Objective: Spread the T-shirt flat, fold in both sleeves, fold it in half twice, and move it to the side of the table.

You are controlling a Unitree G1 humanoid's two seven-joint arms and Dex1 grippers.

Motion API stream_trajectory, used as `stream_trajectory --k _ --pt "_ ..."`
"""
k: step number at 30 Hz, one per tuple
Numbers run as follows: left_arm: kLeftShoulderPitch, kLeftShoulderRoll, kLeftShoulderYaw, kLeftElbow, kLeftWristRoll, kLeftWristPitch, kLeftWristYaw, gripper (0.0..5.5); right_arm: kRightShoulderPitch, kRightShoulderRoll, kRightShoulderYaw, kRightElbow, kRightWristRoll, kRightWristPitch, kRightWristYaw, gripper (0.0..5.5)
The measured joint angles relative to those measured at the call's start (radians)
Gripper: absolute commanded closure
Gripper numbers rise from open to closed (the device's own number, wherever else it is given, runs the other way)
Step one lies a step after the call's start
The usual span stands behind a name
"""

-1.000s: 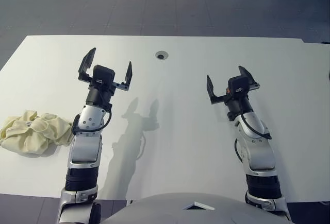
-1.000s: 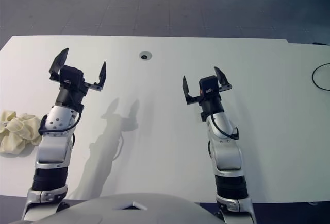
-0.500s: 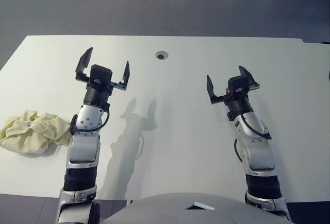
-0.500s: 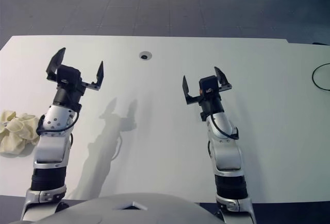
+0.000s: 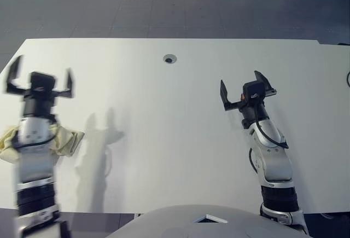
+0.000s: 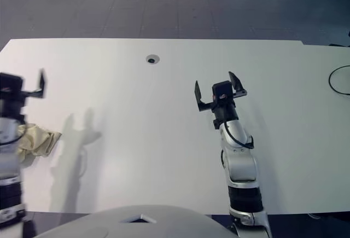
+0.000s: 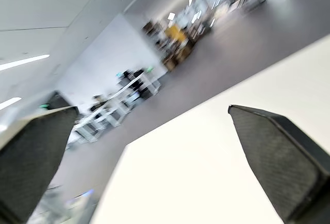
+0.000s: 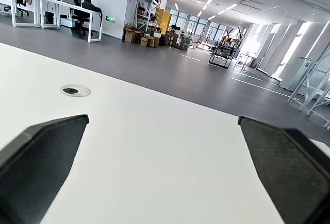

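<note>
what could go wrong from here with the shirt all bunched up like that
1. The T-shirt lies crumpled near the table's left side; a clumsy pull might drag it off.
2. The open left gripper hangs close by and could grab several layers at once, so the shirt won't spread flat.
3. The right gripper is far off, leaving any spreading one-handed.

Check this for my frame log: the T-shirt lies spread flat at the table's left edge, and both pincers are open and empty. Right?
Not quite. The T-shirt is crumpled, not spread flat; the left eye view shows it. It is at the left edge of the table, and the left pincer and right pincer are open and empty.
</note>
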Motion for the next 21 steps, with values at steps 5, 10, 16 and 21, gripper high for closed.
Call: stream_trajectory --k 5,10,16,21 --pt "0.099 0.197 0.139 0.279 0.039 -0.125 0.018 0.10 0.010 0.001 0.002 -0.008 -0.001 0.002 -0.001 0.11" --pt "0.212 0.283 0.146 0.549 0.088 -0.180 0.052 0.10 0.019 0.000 0.001 -0.015 -0.001 0.003 0.000 0.11" --pt "0.258 0.284 0.078 0.634 0.058 -0.229 -0.017 0.10 0.020 -0.007 0.000 -0.015 0.000 0.004 0.002 0.11" --pt "0.213 0.270 -0.029 0.646 0.044 -0.303 -0.070 0.10 0.020 -0.007 0.000 -0.015 0.000 0.006 0.002 0.11"
